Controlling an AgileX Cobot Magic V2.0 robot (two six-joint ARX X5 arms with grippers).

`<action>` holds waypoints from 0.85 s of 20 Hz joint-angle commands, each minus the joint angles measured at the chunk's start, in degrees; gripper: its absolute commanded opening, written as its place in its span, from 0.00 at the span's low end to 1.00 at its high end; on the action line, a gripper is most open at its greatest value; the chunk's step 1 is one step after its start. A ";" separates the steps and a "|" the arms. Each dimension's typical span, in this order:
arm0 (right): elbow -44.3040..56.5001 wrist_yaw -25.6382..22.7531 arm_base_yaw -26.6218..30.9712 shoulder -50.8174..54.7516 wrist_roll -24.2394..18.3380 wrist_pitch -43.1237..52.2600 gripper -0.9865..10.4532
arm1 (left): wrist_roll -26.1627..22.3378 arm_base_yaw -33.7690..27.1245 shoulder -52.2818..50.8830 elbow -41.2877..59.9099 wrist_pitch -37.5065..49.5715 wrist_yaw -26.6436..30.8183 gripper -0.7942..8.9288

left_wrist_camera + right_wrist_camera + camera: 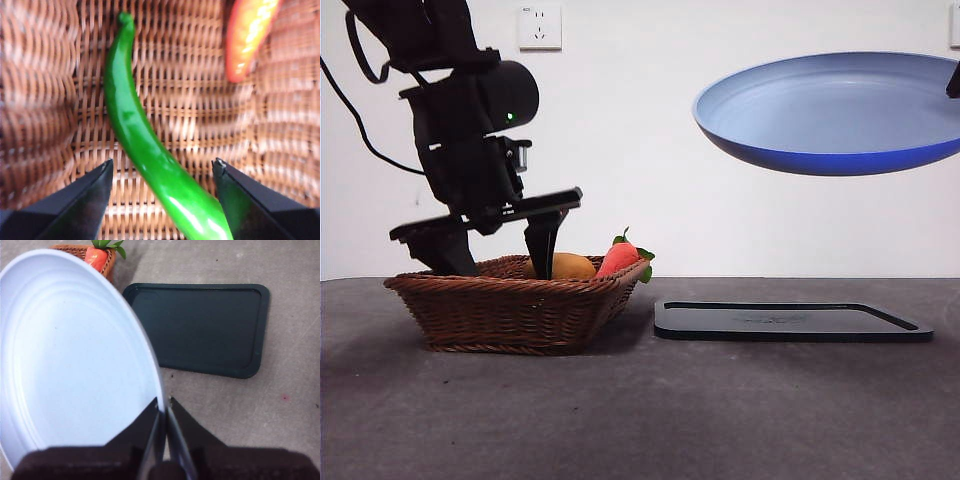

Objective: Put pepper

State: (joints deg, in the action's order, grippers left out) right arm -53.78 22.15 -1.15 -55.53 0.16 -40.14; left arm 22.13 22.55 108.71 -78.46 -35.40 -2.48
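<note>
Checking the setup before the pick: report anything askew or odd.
The blue plate hangs tilted in the air above the black tray, pinched at its rim by the right gripper. The pepper lies in the basket, nothing spilled.

I am seeing a glossy green pepper (150, 155) lying in brown woven basket (510, 305), a blue plate (830, 110), a black tray (790, 322), grey surface (640, 420).

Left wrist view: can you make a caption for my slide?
The left gripper, jaws open, straddles the long glossy green pepper lying on the woven wicker basket floor.
</note>
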 commanded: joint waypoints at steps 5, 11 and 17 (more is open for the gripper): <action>-1.03 0.48 -0.09 -0.33 -0.22 0.81 0.09 | 2.12 1.11 1.81 -1.25 0.98 1.55 0.39; -1.03 0.48 -0.09 -0.33 -0.24 0.81 0.09 | 2.14 1.11 1.81 -1.25 0.61 2.08 0.23; -1.03 0.46 -0.09 -0.33 -0.22 0.81 0.09 | 2.16 1.03 1.60 -1.27 0.57 2.03 0.17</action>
State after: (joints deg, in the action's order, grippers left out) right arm -53.78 22.33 -1.15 -55.53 0.12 -40.14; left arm 24.53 23.29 109.49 -78.81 -34.26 -0.60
